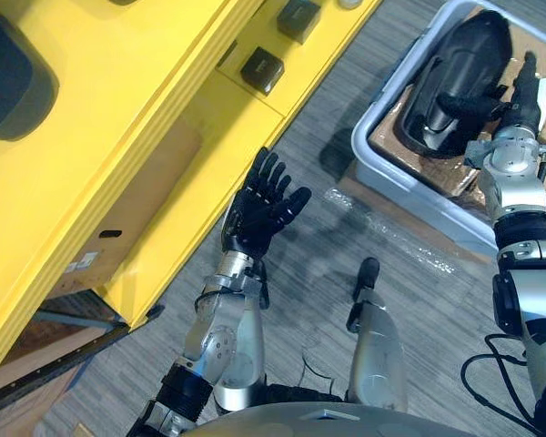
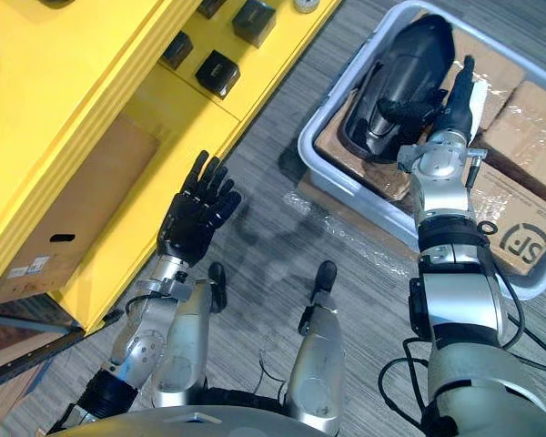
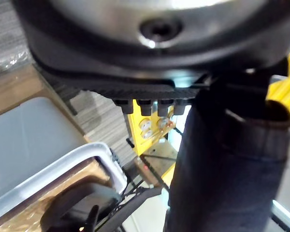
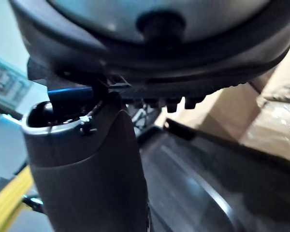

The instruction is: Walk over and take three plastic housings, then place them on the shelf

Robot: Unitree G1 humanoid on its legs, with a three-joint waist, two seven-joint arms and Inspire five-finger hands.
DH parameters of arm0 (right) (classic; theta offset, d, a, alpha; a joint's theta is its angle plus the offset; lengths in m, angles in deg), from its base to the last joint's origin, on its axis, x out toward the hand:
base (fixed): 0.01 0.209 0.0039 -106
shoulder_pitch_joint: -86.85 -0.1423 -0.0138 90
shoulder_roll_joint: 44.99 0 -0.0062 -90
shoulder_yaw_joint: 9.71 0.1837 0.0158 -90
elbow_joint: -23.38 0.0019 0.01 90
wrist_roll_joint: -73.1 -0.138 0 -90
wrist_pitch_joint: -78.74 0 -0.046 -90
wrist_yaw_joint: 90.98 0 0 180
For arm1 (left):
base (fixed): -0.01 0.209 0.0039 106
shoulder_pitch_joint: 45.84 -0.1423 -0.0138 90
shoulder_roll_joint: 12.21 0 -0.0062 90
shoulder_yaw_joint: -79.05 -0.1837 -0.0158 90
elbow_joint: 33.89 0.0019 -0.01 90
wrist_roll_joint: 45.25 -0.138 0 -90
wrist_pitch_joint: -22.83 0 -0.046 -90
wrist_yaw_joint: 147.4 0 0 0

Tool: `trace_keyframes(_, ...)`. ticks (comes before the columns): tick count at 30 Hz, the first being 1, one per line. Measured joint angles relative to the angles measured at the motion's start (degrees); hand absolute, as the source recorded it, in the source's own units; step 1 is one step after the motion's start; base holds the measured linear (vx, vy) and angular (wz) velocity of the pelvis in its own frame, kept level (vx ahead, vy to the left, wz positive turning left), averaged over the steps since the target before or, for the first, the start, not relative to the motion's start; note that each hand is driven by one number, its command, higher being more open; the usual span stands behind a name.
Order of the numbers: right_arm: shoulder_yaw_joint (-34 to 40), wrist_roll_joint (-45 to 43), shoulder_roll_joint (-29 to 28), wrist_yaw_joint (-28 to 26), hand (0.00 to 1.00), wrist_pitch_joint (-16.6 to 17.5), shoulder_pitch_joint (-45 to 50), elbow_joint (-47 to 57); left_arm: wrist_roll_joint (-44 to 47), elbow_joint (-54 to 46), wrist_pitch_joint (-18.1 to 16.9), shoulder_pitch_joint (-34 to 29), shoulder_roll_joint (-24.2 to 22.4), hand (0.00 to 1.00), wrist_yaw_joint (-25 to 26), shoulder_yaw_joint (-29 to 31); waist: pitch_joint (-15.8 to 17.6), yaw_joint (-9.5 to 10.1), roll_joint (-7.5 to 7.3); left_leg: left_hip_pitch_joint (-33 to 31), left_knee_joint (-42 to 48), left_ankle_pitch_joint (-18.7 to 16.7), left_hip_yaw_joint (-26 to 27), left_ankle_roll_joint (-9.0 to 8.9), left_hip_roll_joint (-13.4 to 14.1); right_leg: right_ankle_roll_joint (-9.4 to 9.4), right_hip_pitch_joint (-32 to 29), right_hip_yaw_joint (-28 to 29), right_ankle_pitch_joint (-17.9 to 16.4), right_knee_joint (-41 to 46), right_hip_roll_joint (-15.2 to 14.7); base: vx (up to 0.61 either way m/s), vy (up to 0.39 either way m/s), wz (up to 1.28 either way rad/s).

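Right hand (image 2: 450,114) flat over housing (image 2: 400,64) in bin (image 1: 419,202), fingers (image 2: 462,82) apart; left hand (image 2: 196,218) splayed. Looks light, rigid, slick; grab rim.

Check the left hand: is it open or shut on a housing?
Open and empty. The left hand is raised beside the yellow shelf, fingers straight and spread, with nothing in its palm.

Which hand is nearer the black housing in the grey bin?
Right. The right hand reaches over the black housing, thumb across it. The left hand is open beside the yellow shelf, well apart from the housing.
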Motion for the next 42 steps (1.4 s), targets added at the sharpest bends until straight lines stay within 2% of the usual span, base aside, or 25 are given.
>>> trace_keyframes(3, -0.46, 3.25, 0.74, 0.09, 0.00, -2.90, -0.39, -0.99, 0.26, 0.24, -0.77, 0.00, -0.47, 1.00, 0.04, -0.85, 0.00, 0.13, 0.13, -0.32, 0.19, 0.08, -0.30, 0.12, -0.37, 0.11, 0.16, -0.35, 0.07, 0.10, -0.38, -0.01, 0.057, 0.09)
trace_keyframes(5, -0.81, 7.29, 3.12, -2.61, 0.00, -6.09, -1.97, -2.97, 0.66, 0.55, -0.81, 0.46, -0.46, 1.00, 0.10, -1.54, 0.03, 0.11, 0.20, -0.36, 0.18, 0.17, -0.56, 0.15, -0.41, 0.11, 0.58, -0.94, 0.06, 0.09, -0.40, -0.02, 0.044, 0.10)
trace_keyframes(9, -1.62, 9.45, 4.45, -6.47, 0.00, -9.15, -4.13, -7.20, 1.48, 1.25, -0.82, 0.34, -0.35, 1.00, 0.16, -1.65, 0.04, -0.20, 0.62, 0.56, -0.41, 0.50, -0.54, 0.02, -0.35, 0.09, 1.32, -1.05, 0.04, 0.04, -0.36, -0.01, 0.008, 0.01)
trace_keyframes(13, -1.38, 11.95, 4.51, -5.51, 0.00, -9.60, -5.13, -10.73, 1.52, 1.51, -0.83, -0.21, -0.28, 1.00, 0.16, -2.13, -0.06, -0.16, 1.14, 2.01, -2.08, 1.33, -0.44, -0.31, -0.39, 0.01, 2.20, -1.30, -0.01, -0.27, -0.31, 0.00, -0.002, 0.01)
trace_keyframes(16, 1.99, 10.48, 2.06, -5.52, 0.00, -10.53, -4.60, -11.57, 1.51, 1.43, -0.72, -0.69, 0.15, 1.00, 0.13, -2.11, -0.12, -0.69, 1.25, 3.53, -3.51, 1.97, -0.84, -0.54, -0.48, -0.31, 3.85, -2.23, -0.21, -0.84, -0.28, 0.02, -0.013, 0.11)
trace_keyframes(20, 4.29, 9.36, 1.21, -2.18, 0.00, -10.81, -3.03, -12.66, 1.48, 0.18, 0.29, -0.84, 0.67, 1.00, -1.19, -2.14, -0.29, -0.96, 1.49, 5.64, -5.45, 2.82, -1.72, -0.93, -0.69, -0.88, 6.03, -3.59, -0.79, -0.85, -0.31, 0.03, -0.009, 0.15)
trace_keyframes(23, 6.38, 9.53, -0.67, 2.48, 0.00, -9.05, -0.02, -11.62, 1.44, -3.45, 2.06, -2.40, 2.43, 1.00, -3.79, -2.26, -0.30, -1.30, 1.48, 7.67, -7.44, 3.72, -2.46, -1.27, -0.92, -0.97, 7.54, -4.77, -2.24, 0.31, -0.58, 0.02, -0.022, 0.18)
trace_keyframes(26, 6.39, 9.60, -1.39, 5.20, 0.00, -9.15, 4.77, -7.01, 0.20, -6.91, 3.01, -4.21, 3.87, 1.00, -5.25, -2.48, -0.27, -1.57, 1.40, 10.27, -10.14, 4.83, -3.11, -1.72, -1.31, -1.03, 9.34, -5.91, -3.74, 1.41, -1.08, 0.04, -0.048, 0.26)
trace_keyframes(30, 7.80, 11.77, -5.41, 7.06, 0.00, -9.51, 14.70, 5.62, -2.36, -10.28, 6.82, -6.53, 5.36, 1.00, -5.50, -2.27, -0.66, -3.21, 0.48, 15.96, -15.86, 7.12, -3.49, -2.62, -1.48, -1.25, 13.00, -7.47, -5.71, 2.11, -1.25, 0.06, -0.076, 0.16)
trace_keyframes(32, 8.66, 13.92, -9.47, 8.04, 0.00, -9.51, 20.23, 14.23, -5.57, -10.21, 10.24, -7.42, 5.80, 1.00, -5.61, -2.17, -2.51, -4.70, -0.83, 18.28, -19.09, 8.41, -3.24, -2.87, -1.47, -1.27, 13.94, -7.83, -6.32, 2.04, -1.22, 0.07, -0.072, 0.05)
trace_keyframes(36, 8.67, 19.59, -13.20, 8.79, 0.00, -9.43, 27.77, 24.39, -11.80, -10.21, 15.61, -7.12, 6.07, 1.00, -7.64, -4.41, -5.38, -5.95, -2.45, 22.45, -21.76, 8.64, -2.14, -3.24, -1.18, -1.20, 16.57, -8.05, -6.66, 1.63, -1.13, 0.06, -0.026, -0.07)
trace_keyframes(39, 8.50, 25.14, -15.33, 9.43, 0.00, -8.71, 32.82, 29.12, -15.74, -9.84, 21.16, -6.05, 6.17, 1.00, -7.80, -6.95, -10.21, -7.00, -3.82, 25.03, -23.81, 8.59, -0.67, -3.46, -1.07, -1.04, 18.86, -7.46, -6.56, -0.77, -0.67, 0.05, -0.002, -0.14)
trace_keyframes(40, 8.51, 26.07, -15.69, 9.46, 0.00, -8.37, 33.48, 29.62, -16.27, -9.61, 22.11, -5.70, 6.17, 1.00, -7.67, -7.23, -10.67, -7.18, -4.06, 25.80, -24.22, 8.58, -0.32, -3.48, -0.96, -0.87, 19.56, -7.33, -6.43, -1.38, -0.44, 0.02, -0.009, -0.16)
trace_keyframes(42, 8.17, 29.80, -16.23, 9.61, 0.00, -6.33, 36.36, 30.49, -16.22, -5.34, 25.47, -2.51, 5.91, 1.00, -6.78, -8.82, -13.49, -7.65, -4.77, 27.76, -25.24, 8.57, 1.16, -3.62, -0.58, -0.56, 20.82, -6.24, -5.94, -3.02, 0.20, 0.04, -0.002, -0.27)
